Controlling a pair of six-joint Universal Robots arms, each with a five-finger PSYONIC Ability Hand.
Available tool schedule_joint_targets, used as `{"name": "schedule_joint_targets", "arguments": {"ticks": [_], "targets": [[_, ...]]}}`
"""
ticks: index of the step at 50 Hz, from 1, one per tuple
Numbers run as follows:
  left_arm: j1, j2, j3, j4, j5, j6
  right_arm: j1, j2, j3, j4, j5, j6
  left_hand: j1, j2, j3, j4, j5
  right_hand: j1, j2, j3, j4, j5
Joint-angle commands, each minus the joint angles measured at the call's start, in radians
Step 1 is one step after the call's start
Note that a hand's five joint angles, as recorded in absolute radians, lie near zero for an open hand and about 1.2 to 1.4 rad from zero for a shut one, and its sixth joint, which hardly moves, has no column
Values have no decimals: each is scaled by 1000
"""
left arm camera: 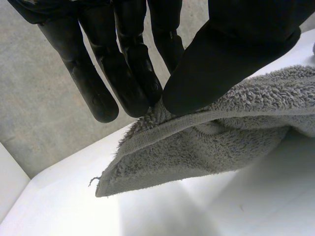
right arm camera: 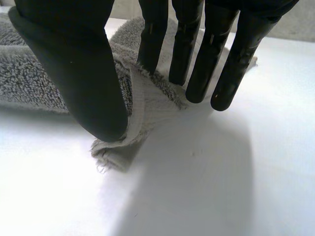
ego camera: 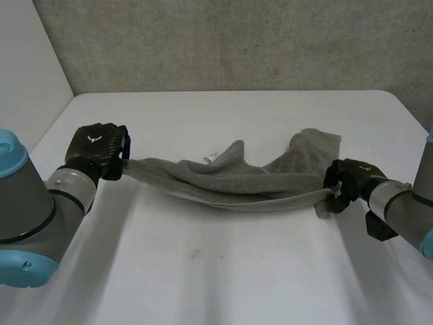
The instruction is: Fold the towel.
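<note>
A grey towel (ego camera: 230,183) is bunched into a long band across the middle of the white table (ego camera: 223,271). My left hand (ego camera: 98,145) is shut on its left end. In the left wrist view the thumb (left arm camera: 231,54) pinches the towel's hemmed edge (left arm camera: 197,123) against the fingers (left arm camera: 133,83), and that end hangs well above the table. My right hand (ego camera: 348,179) is at the towel's right end. There the thumb (right arm camera: 78,69) stands in front of the towel corner (right arm camera: 123,142) and straight fingers (right arm camera: 197,59) behind it. The corner lies loose on the table between them.
A grey wall runs along the table's far edge and a white panel stands at its left. Bare table lies in front of the towel and behind it. My two grey forearms come in from the near left and near right.
</note>
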Motion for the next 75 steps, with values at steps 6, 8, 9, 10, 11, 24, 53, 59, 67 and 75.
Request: {"name": "schedule_joint_targets", "arguments": {"ticks": [6, 8, 9, 10, 11, 24, 53, 59, 67, 75], "targets": [[2, -2, -1, -1, 0, -1, -11, -46, 100, -174, 2, 40, 218, 179, 180, 178, 189, 671, 682, 707, 707, 701], [0, 0, 2, -2, 0, 1, -17, -52, 100, -189, 2, 35, 218, 179, 180, 178, 189, 672, 682, 708, 707, 701], [0, 6, 9, -7, 0, 1, -18, -61, 92, -196, 0, 28, 218, 179, 180, 178, 189, 672, 682, 708, 707, 701], [0, 6, 9, -7, 0, 1, -18, -61, 92, -196, 0, 28, 218, 179, 180, 178, 189, 672, 682, 708, 707, 701], [0, 24, 15, -13, -2, 2, -18, -84, 77, -196, 2, 23, 218, 179, 180, 178, 189, 672, 682, 708, 707, 701], [48, 349, 196, -251, -2, 4, -15, -469, -198, 91, -21, -218, 218, 179, 180, 178, 189, 672, 682, 708, 707, 701], [31, -238, 666, -435, -9, 240, 178, 101, -665, 193, 172, -650, 218, 179, 180, 178, 189, 672, 682, 708, 707, 701], [25, -275, 929, -244, -11, 191, 198, 88, -756, -270, 210, -635, 218, 179, 180, 178, 189, 672, 682, 708, 707, 701], [43, -148, 859, 21, -8, -7, 198, -81, -589, -547, 220, -615, 218, 179, 180, 178, 189, 672, 682, 708, 707, 701], [81, -121, 641, 18, -3, -21, 192, -78, -467, -380, 169, -615, 218, 179, 180, 178, 189, 672, 682, 708, 707, 701]]}}
